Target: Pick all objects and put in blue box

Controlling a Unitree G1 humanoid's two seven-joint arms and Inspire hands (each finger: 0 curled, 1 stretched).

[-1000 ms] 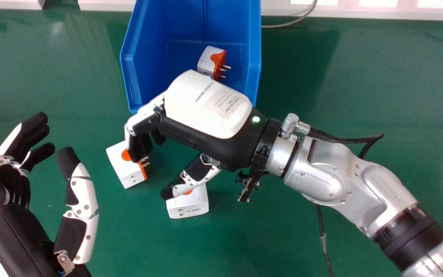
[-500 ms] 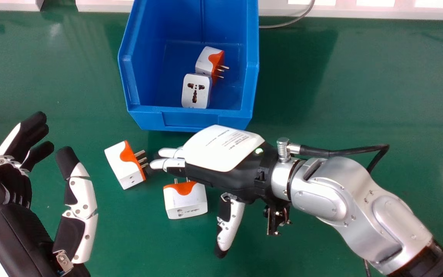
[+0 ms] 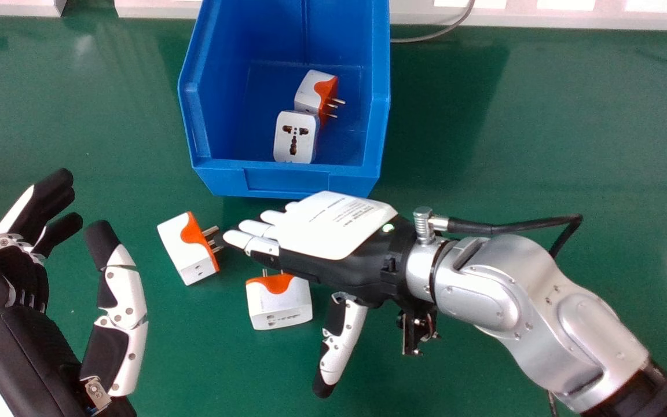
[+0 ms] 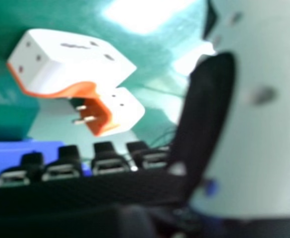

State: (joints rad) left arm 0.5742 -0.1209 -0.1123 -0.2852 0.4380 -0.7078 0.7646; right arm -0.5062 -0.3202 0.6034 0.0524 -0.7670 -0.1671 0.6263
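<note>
Two adapters point(image 3: 295, 139) sit in the blue box point(image 3: 287, 178) at the desk's point(image 3: 542, 116) far edge. We see a left adapter point(image 3: 186, 249) and a right adapter point(image 3: 280, 304) farther from that edge. Our right hand point(image 3: 333, 229) is just beside both, fingers straight, thumb spread wide; our left hand's point(image 3: 21, 341) fingers are relaxed.

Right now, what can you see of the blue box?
The box is blue, plastic by its look, with tall side walls and a lower front. It stands upright on the green table, its open top showing two plugs inside. The right hand is near its front; whether they touch, I can't tell.
</note>
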